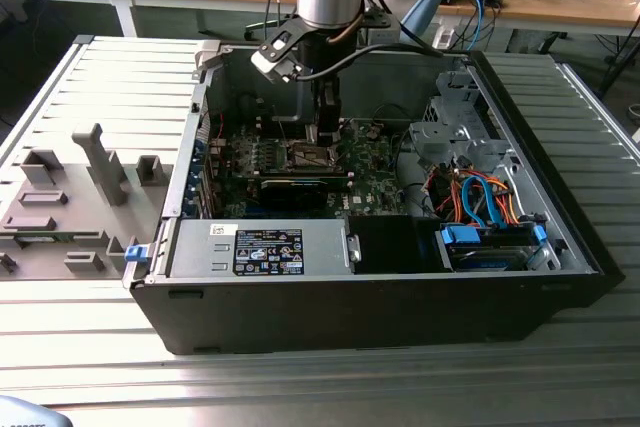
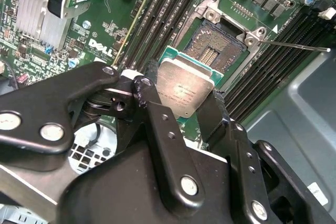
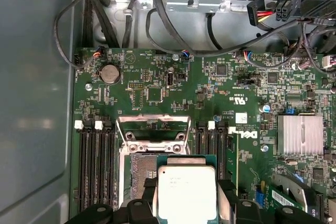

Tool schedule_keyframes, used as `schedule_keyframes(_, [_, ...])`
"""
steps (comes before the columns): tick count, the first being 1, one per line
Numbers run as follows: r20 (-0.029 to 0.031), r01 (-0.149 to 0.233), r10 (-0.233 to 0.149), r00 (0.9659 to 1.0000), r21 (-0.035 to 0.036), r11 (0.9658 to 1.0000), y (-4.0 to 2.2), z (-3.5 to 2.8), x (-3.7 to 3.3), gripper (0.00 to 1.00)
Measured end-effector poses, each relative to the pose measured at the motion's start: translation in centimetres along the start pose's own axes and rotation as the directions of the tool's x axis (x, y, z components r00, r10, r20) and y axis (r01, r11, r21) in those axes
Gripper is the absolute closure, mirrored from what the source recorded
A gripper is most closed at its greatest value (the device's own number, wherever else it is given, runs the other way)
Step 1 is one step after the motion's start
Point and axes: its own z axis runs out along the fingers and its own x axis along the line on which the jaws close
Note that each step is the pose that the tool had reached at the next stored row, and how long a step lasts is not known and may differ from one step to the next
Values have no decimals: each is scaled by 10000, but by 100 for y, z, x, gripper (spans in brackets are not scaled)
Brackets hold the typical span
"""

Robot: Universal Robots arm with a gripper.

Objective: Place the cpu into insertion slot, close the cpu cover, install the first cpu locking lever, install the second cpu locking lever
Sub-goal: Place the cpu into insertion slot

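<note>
My gripper is shut on the cpu, a square chip with a pale silver top on a green edge, clamped between two black fingers. The chip hangs tilted just beside and above the insertion slot, whose dark pin field lies bare. In the first wrist view the cpu overlaps one side of the insertion slot. The cpu cover stands flipped up behind the slot. A thin wire lever sticks out sideways. In the exterior view the gripper reaches down into the case over the slot.
The open computer case lies on a slatted table. Black memory slots flank the socket. A finned heatsink and a black card sit nearby. Cables and a drive cage fill the exterior view's right; a grey fixture stands left.
</note>
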Motion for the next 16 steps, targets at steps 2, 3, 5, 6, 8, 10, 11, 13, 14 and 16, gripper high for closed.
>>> schedule_keyframes(2, [4,-109,109,9999,8,9999,-1,3,0,46])
schedule_keyframes(3, [6,-158,158,9999,11,9999,-1,4,0,46])
schedule_keyframes(5, [8,-193,193,9998,14,9998,-1,5,0,46])
schedule_keyframes(6, [10,-193,193,9998,15,9998,0,5,0,46])
schedule_keyframes(8, [10,-193,193,9998,14,9998,0,5,0,46])
schedule_keyframes(10, [9,-193,193,9998,13,9998,0,6,0,46])
schedule_keyframes(11, [10,-193,193,9998,14,9998,0,5,0,46])
schedule_keyframes(13, [10,-192,192,9998,13,9998,-1,8,1,46])
schedule_keyframes(14, [9,-193,193,9998,13,9998,-2,10,1,46])
schedule_keyframes(16, [10,-193,193,9998,13,9998,-5,15,1,46])
